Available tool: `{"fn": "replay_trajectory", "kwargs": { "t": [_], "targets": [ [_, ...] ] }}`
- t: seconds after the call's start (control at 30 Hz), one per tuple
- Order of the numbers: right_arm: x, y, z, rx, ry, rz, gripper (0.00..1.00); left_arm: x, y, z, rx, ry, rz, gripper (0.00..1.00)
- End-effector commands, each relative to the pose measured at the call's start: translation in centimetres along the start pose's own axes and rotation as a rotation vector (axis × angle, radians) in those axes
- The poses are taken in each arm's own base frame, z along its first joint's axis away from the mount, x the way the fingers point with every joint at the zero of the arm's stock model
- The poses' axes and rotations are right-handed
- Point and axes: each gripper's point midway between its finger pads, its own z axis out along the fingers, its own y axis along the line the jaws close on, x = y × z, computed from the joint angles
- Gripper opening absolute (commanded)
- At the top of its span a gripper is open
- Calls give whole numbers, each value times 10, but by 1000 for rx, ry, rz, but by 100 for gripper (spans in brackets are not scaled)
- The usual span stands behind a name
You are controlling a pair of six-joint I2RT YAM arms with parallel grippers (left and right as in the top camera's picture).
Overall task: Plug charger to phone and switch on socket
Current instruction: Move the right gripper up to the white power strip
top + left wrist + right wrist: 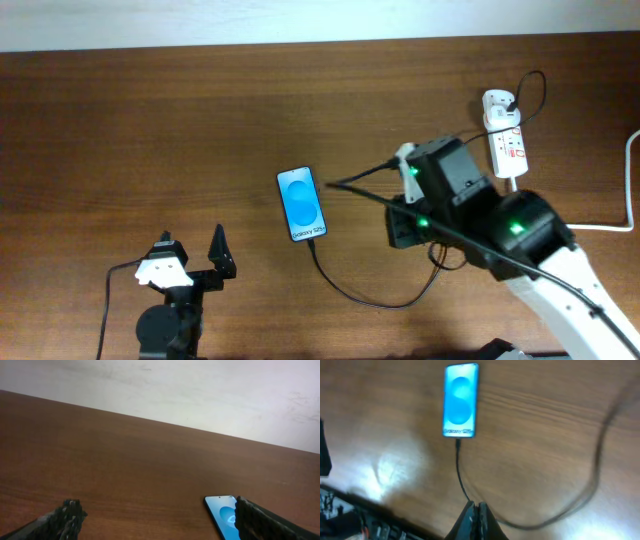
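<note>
The phone (302, 203) lies screen up mid-table, its blue screen lit. The thin black charger cable (372, 298) is in the phone's near end, loops right under my right arm and runs up to a plug on the far end of the white socket strip (508, 145). My right gripper (398, 232) is shut, hovering right of the phone. In the right wrist view its closed tips (476, 507) sit over the cable (459, 472) below the phone (460, 400); nothing shows between them. My left gripper (192, 250) is open and empty, with the phone (222, 510) behind its right finger (160, 520).
The strip's thick white cord (630, 190) runs off the right edge. The table's far edge meets a white wall (200, 390). Bare brown wood (130, 130) stretches left of the phone.
</note>
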Motion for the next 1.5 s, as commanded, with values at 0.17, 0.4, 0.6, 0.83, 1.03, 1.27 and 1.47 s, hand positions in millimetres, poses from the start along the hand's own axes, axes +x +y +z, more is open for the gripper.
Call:
{"fn": "replay_trajectory", "kwargs": {
  "t": [0.17,0.4,0.6,0.83,1.03,1.27,1.47],
  "targets": [
    [-9,-31,-76,120,-237,243,4,2,2,1,-7,2,-6,99],
    [35,-79,-123,262,-341,499,4,2,2,1,-7,2,-6,99],
    [62,-99,-184,283,-439,556,4,2,2,1,-7,2,-6,99],
    [41,-135,-221,475,-685,694,4,2,2,1,-7,2,-6,99],
    [-5,-138,-190,696,-671,692,4,2,2,1,-7,2,-6,99],
    [-59,-173,-77,823,-357,790,4,2,2,1,-7,2,-6,99],
    [-103,-236,1,620,-185,787,4,2,2,1,-7,2,-6,99]
  ]
}}
